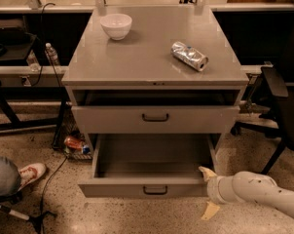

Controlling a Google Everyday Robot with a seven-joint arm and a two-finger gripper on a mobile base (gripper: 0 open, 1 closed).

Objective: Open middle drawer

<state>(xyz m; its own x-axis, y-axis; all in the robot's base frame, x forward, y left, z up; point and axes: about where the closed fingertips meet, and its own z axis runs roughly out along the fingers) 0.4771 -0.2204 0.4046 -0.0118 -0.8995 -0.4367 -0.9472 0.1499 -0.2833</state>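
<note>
The grey desk (152, 57) has a white bowl (116, 25) and a squashed shiny can (189, 55) on top. The top drawer (113, 120) sits just under the top, with a small dark handle in the middle of its front and a dark gap above it. Below it, the middle drawer (152, 161) is pulled far out. The end effector (204, 193) is low on the right, next to that middle drawer's front corner. Its two fingers (205, 171) are spread apart and hold nothing.
</note>
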